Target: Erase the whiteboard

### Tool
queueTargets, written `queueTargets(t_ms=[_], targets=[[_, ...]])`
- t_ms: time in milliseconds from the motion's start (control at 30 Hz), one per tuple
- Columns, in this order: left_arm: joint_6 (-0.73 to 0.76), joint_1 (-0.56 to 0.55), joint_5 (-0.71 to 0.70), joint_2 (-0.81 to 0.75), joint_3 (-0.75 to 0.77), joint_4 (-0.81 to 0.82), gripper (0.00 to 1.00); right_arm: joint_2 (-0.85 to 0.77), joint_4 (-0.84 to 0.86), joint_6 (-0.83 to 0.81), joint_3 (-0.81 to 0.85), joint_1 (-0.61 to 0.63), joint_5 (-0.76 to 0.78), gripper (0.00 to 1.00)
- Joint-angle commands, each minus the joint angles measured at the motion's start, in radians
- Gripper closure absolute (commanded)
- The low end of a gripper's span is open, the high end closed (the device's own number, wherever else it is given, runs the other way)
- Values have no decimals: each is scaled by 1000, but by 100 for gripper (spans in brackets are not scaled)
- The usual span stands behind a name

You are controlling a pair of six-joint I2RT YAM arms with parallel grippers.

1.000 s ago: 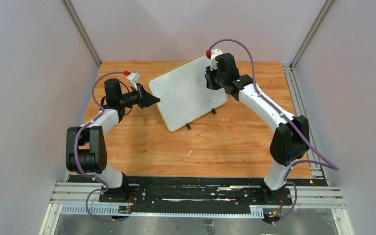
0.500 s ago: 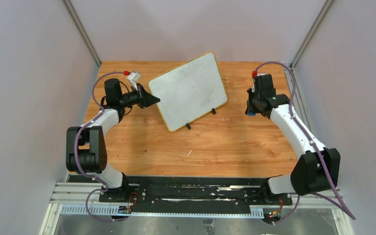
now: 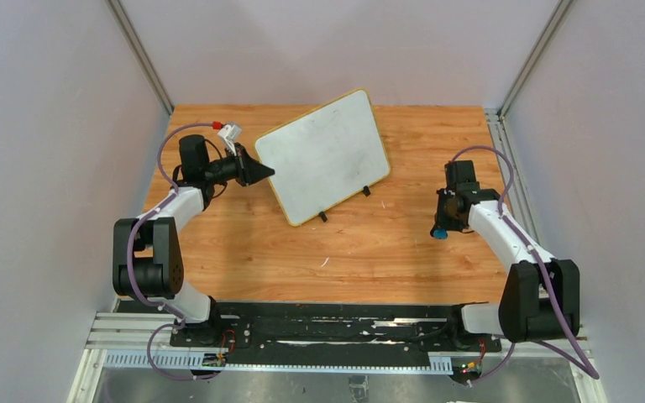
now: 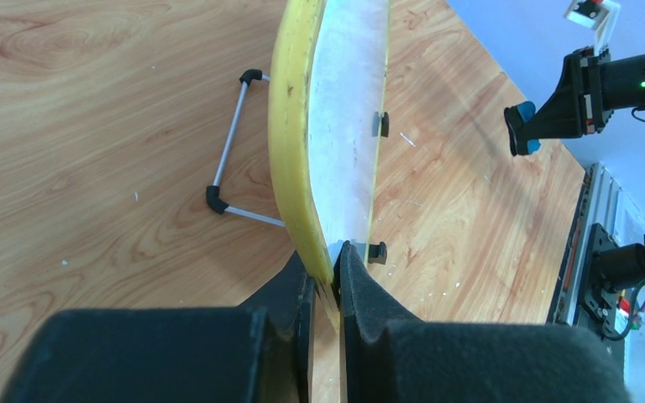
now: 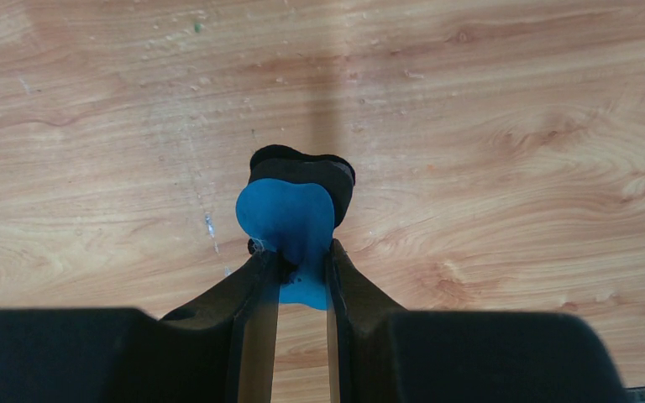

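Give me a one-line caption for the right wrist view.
Right gripper shut on a small blue eraser with a black pad, pointed down at the wood-grain tabletop.

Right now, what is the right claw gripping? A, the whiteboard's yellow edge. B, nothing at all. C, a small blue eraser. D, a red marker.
C: the right wrist view shows the right claw shut on a small blue eraser with a black pad, over bare table, while the whiteboard stands apart from it, gripped by the left claw.
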Motion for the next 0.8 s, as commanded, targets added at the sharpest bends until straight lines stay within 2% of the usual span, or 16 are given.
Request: queueTargets(t_ms=[0,100,300,400,467,633,767], targets=[[193,0,-126,15,-23,-88,96,25,70,-2,-63,-61,-122,99],[201,0,-131,14,-23,-95,95,67,73,-15,-67,-72,-152,94],[205,0,-135,23,-16,-104,88,91,96,-22,-82,-73,-169,72],[206,0,-138,25,-13,-110,86,85,96,-25,-83,-73,-169,66],[208,0,-139,23,-12,-114,81,78,96,-25,-82,-73,-169,61],[208,0,-133,21,-9,-126,66,52,105,-34,-89,-73,-190,54],[204,0,-120,10,-12,-127,59,43,106,-37,-93,-73,-189,53]])
